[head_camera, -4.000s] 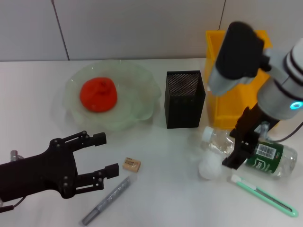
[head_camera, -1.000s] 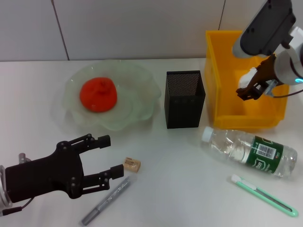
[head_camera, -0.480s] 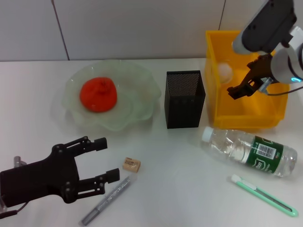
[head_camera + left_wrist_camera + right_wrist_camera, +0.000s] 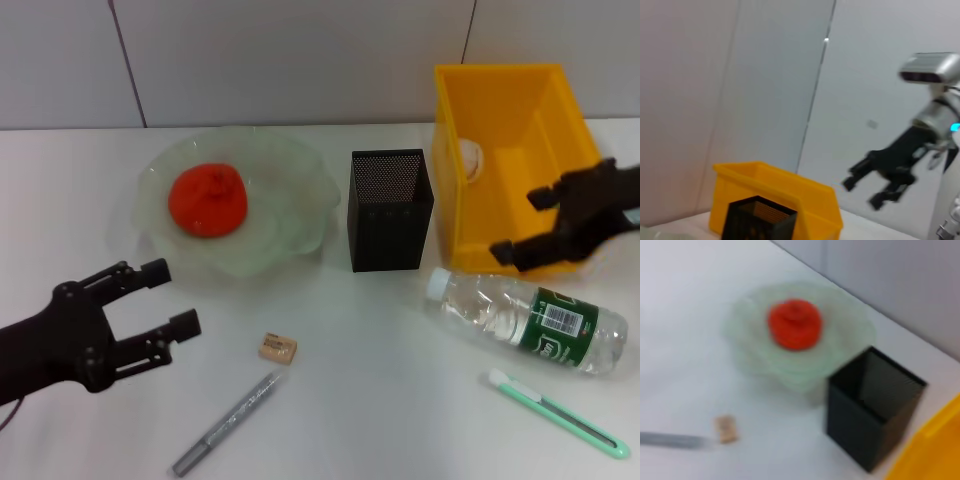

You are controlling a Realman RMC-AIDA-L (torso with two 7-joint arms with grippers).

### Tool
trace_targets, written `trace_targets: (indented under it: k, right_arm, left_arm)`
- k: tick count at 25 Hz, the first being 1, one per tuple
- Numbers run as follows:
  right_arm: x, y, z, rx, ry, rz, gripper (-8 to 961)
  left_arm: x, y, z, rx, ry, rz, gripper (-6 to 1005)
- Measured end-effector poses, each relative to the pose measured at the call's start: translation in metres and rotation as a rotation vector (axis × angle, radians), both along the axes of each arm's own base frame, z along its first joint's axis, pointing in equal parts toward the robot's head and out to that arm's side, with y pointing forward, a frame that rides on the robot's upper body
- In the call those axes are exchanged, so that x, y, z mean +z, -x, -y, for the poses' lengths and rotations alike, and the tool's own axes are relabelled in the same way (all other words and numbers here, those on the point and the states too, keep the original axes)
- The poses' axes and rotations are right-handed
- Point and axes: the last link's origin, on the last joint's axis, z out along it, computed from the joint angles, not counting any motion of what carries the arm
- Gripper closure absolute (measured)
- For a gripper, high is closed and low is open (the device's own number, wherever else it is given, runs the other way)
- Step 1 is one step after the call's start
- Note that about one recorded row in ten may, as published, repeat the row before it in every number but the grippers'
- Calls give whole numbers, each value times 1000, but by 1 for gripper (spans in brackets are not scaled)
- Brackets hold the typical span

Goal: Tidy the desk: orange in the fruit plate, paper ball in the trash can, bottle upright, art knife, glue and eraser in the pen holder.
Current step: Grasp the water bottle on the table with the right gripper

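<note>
The orange (image 4: 207, 200) lies in the fruit plate (image 4: 300, 165) at the back left of the desk (image 4: 380, 400). The paper ball (image 4: 470, 155) rests inside the yellow trash can (image 4: 520, 130). The bottle (image 4: 525, 320) lies on its side in front of the can, with the art knife (image 4: 555, 413) nearer still. The eraser (image 4: 277, 347) and the glue (image 4: 225, 423) lie front centre, before the pen holder (image 4: 391, 208). My right gripper (image 4: 520, 226) hangs open and empty at the can's front wall, above the bottle. Well above the desk at the front left, my left gripper (image 4: 172, 296) is open, left of the eraser.
A grey wall closes off the back of the desk. The right wrist view shows the orange (image 4: 794, 324), plate (image 4: 852, 327), pen holder (image 4: 872, 405), eraser (image 4: 725, 429) and glue (image 4: 670, 440). The left wrist view shows the trash can (image 4: 790, 192), pen holder (image 4: 757, 220) and the right gripper (image 4: 875, 185).
The right gripper carried the paper ball from the desk to the trash can, let it go there, then drew forward and up over the bottle. The left gripper pulled back to the left.
</note>
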Motion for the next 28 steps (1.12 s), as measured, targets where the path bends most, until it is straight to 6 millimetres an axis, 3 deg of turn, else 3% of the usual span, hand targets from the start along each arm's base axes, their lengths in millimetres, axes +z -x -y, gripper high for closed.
trace_targets:
  k: [3, 6, 8, 13, 20, 28]
  right_arm:
    - [14, -17, 19, 12, 55, -145, 115]
    - [16, -31, 25, 34, 61, -213, 115]
    - [16, -55, 32, 66, 51, -315, 115]
    - [6, -80, 37, 81, 60, -382, 115]
    - [-6, -83, 30, 76, 78, -380, 115]
    - [-10, -54, 13, 106, 135, -329, 115]
  left_arm:
    - [4, 3, -2, 12, -15, 0, 191]
    - [5, 5, -3, 22, -24, 7, 191]
    - [5, 5, -3, 22, -24, 7, 191]
    - [6, 4, -3, -6, -15, 11, 191]
    - [-6, 6, -8, 4, 22, -53, 191]
    - [-19, 2, -13, -20, 133, -132, 190]
